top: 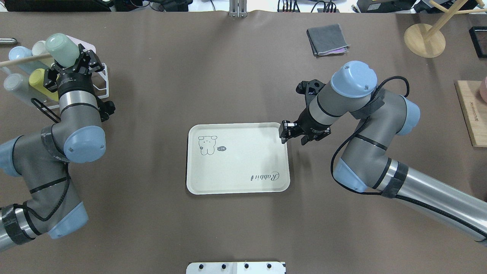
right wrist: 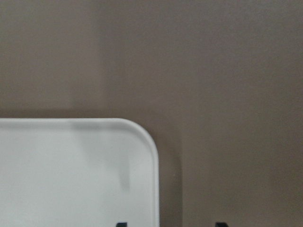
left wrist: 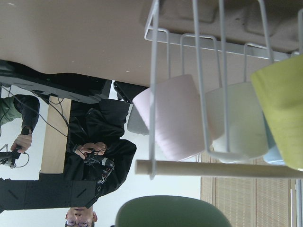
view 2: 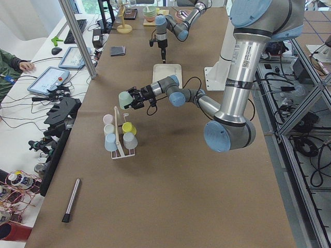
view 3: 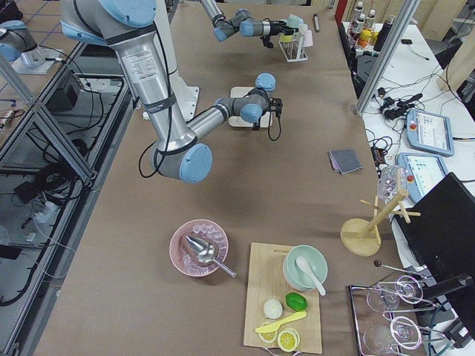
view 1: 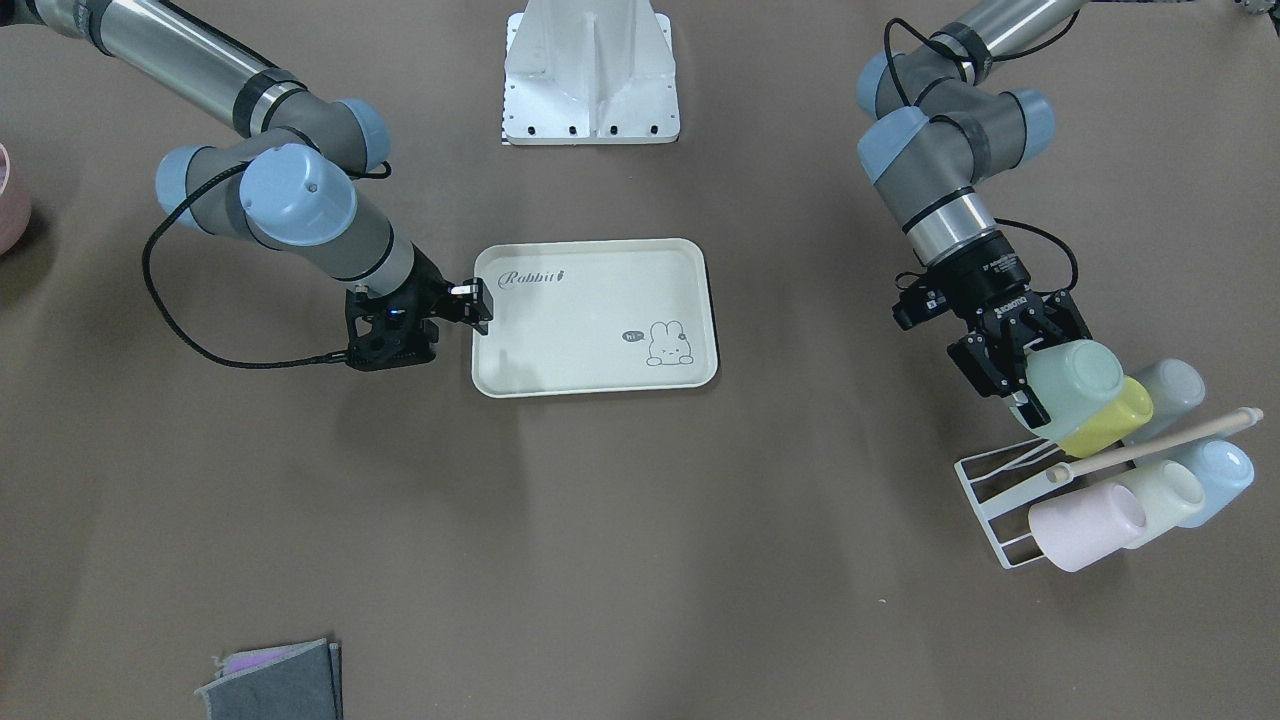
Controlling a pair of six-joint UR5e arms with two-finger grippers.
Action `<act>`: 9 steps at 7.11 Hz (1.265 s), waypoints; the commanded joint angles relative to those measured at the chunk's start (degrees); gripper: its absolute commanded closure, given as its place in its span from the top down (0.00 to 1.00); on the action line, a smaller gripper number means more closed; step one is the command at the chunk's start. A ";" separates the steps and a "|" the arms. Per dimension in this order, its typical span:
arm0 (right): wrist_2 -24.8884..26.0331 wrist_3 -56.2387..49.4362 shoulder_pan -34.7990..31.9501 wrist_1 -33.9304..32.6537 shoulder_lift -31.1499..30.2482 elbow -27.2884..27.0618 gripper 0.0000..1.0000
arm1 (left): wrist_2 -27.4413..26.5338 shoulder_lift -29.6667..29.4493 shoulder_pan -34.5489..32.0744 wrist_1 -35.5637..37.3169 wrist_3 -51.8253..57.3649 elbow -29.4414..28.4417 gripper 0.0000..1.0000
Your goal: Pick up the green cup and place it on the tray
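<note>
The green cup [view 1: 1078, 383] is a mint tumbler, lying tilted in my left gripper [view 1: 1045, 372]. The gripper is shut on it and holds it just above the white wire cup rack [view 1: 985, 492] at the table's left end. In the overhead view the cup [top: 60, 48] sticks out past the gripper [top: 70, 61]. Its rim fills the bottom of the left wrist view [left wrist: 173, 213]. The cream tray [view 1: 590, 350] with the "Rabbit" script lies flat mid-table and holds nothing. My right gripper [view 1: 472, 300] is open and hovers low over the tray's corner [right wrist: 71, 179].
The rack holds a yellow-green cup [view 1: 1105, 422], a pink cup [view 1: 1085, 522], a pale whitish cup [view 1: 1165, 495] and blue-grey ones, under a wooden rod [view 1: 1150, 445]. A folded grey cloth [top: 327, 38], a wooden stand [top: 424, 40] and a wooden board [top: 471, 114] lie far right.
</note>
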State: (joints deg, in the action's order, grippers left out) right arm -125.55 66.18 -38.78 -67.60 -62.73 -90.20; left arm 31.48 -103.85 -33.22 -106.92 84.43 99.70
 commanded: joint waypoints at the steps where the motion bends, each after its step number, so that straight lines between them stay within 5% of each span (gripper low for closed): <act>1: -0.22 -1.39 -3.48 -0.77 -3.17 -2.34 0.70 | 0.51 -0.56 0.00 0.14 0.04 2.24 0.57; 3: -0.74 -7.78 -8.04 -1.30 -7.56 -4.09 0.74 | 0.60 -0.65 0.09 -0.04 -0.49 3.84 0.55; 6: -0.66 -25.29 -15.94 -24.43 -11.53 -14.10 0.80 | 2.62 -2.83 0.09 -0.13 -0.84 4.37 0.55; 9: -1.80 -38.45 -26.38 -26.09 -22.84 -17.47 0.84 | 9.70 -1.36 0.00 -4.57 -8.74 5.42 0.47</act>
State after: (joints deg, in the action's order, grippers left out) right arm -126.56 33.39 -59.88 -93.04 -80.91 -106.72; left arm 37.14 -105.91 -33.20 -108.51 78.78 104.84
